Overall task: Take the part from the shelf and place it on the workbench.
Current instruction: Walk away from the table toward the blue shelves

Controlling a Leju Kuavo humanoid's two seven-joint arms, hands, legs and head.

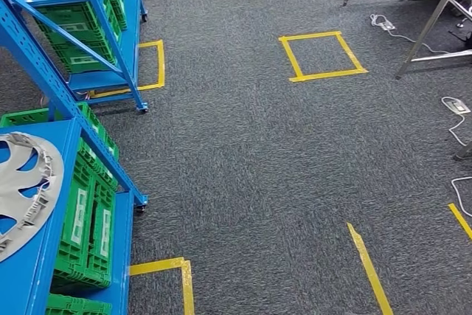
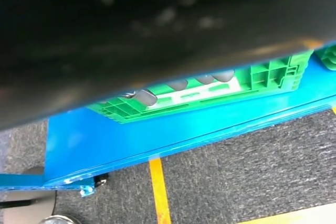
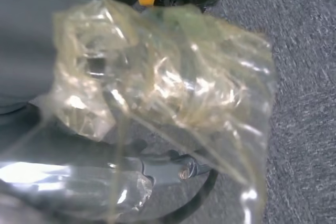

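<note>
I see the silver part [image 1: 22, 189] on the near-left shelf [image 1: 53, 256], reachable; whether either robot hand is spread or pinching, I cannot tell.

Grey carpet floor [image 1: 251, 167] with yellow tape squares [image 1: 321, 55], blue shelving racks [image 1: 66, 27] holding green crates [image 1: 89, 219], metal table legs [image 1: 428, 27], white cables [image 1: 453, 108].

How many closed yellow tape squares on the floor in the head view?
1: the complete yellow square on the carpet, upper middle. Other yellow tape is only partial outlines: beside the far blue rack, beside the near rack, and at the frame's top edge; more may lie outside the frame.
</note>
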